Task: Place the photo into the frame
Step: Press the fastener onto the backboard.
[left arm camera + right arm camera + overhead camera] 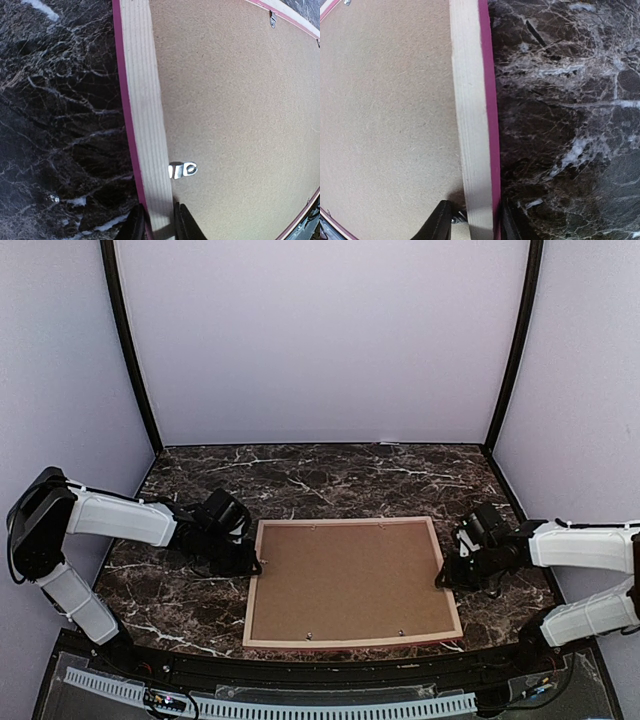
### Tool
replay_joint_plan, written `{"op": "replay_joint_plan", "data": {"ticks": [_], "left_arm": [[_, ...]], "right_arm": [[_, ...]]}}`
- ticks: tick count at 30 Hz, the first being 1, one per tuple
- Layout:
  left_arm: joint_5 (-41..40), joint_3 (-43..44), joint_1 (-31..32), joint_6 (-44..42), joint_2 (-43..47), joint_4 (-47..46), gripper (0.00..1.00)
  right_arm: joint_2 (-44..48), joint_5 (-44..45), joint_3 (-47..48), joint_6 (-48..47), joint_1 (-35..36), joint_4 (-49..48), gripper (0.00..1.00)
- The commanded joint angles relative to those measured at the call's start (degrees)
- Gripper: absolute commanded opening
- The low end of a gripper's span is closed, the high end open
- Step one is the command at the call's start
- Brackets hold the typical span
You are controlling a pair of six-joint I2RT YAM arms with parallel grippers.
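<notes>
- Pink-edged pale wood moulding makes up the frame (350,643), which lies face down midway along the front edge of the worktop (330,475). Its raw, fine-grained back faces up.
- A brown hardboard backing panel (350,580) fills the opening. It is matt, fibrous and flat, and small metal clips sit along its edges. One bright clip (182,170) sticks out from the left rail's inner edge over the board.
- The photo shows in no view, so I cannot tell whether it already lies under the board.
- The left tool (159,225) straddles the frame's left rail. Its fingers are on both sides of the rail, but it is not yet clenched on the moulding.
- The right tool (474,222) straddles the right rail. Its inner finger seems to stand slightly off the wood, so I cannot tell whether it is gripping.
- The step in hand looks like a two-sided hold on the frame, perhaps to lift or turn it.
- The rails are thin, stiff and square-edged, so the next move calls for both arms to rise evenly. Uneven pull could twist the frame or let it slip.
- The dark veined stone is glossy, so the frame may slide on it.
</notes>
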State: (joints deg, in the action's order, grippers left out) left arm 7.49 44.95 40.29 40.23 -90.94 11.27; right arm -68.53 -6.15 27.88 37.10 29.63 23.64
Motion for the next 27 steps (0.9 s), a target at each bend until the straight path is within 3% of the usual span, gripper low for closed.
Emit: {"op": "replay_joint_plan", "data": {"ticks": [1, 8, 27], "left_arm": [[-0.21, -1.26, 0.62, 0.16, -1.08, 0.18, 0.23], [-0.34, -1.44, 0.6, 0.3, -0.82, 0.09, 0.22], [-0.02, -0.88, 0.66, 0.07, -1.39, 0.08, 0.23]], "right_arm": [[-1.54, -0.86, 0.9, -0.96, 0.6, -0.62, 0.39], [-2.39, -0.35, 1.82, -1.45, 0.53, -0.51, 0.44], [-2.8, -1.37, 1.55, -2.38, 0.43, 0.11, 0.32]]}}
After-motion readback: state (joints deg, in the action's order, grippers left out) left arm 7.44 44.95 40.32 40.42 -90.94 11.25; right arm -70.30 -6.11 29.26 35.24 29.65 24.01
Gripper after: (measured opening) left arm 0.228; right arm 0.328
